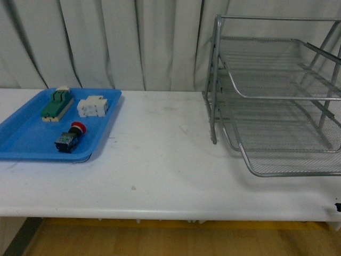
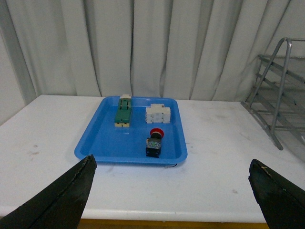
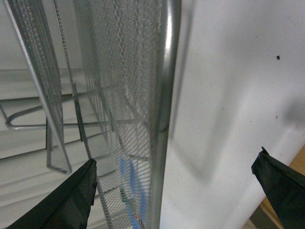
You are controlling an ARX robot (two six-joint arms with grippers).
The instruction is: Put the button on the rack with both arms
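From the front, neither arm is in view. The button (image 1: 69, 137) lies on its side in the blue tray (image 1: 21, 144) at the left end of the desk (image 1: 160, 160), red cap toward the curtain. It sits nearer the tray's front rim than the green terminal block (image 1: 57, 104) and the white component (image 1: 93, 105), so it looks like the easiest reach. The rack (image 1: 277, 96) stands well apart at the right end, tiers open toward us. In the left wrist view, the left pincer (image 2: 174, 200) hangs short of the tray, spread wide and holding nothing, aimed squarely at the button, likely lined up for the pick. In the right wrist view, the right pincer (image 3: 176, 195) is also spread and empty, close against the rack's tubular rim, probably posted there to take the button over or steady a tier.
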